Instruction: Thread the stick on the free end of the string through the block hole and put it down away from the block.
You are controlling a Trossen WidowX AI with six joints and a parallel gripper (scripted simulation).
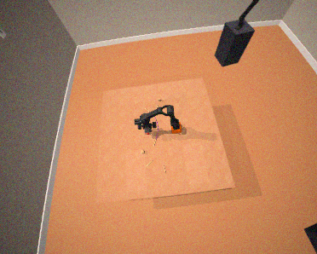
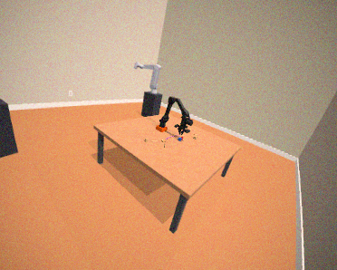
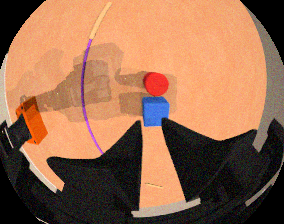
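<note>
My gripper (image 1: 150,127) (image 2: 184,131) (image 3: 152,121) is partly open, with a narrow gap and nothing between the fingertips. It hangs low over the table beside a blue cube. The string (image 1: 158,124) (image 2: 169,137) (image 3: 83,87) is purple and curves over the table on the base side. A pale stick (image 1: 155,142) (image 3: 100,21) is on its far end. The string's other end is hidden by a finger in the wrist view. Small pale objects (image 1: 143,152) (image 1: 160,101) (image 2: 195,136) lie on the table; I cannot tell which is the block or the button.
The blue cube (image 3: 155,112) (image 2: 179,139) lies just beyond the fingertips, beside a red cylinder (image 3: 156,84) (image 1: 147,133). A loose stick (image 3: 154,185) shows between the fingers. Other thin sticks (image 1: 149,163) (image 1: 164,169) lie farther off. My orange base (image 1: 175,129) (image 2: 161,129) stands on the table.
</note>
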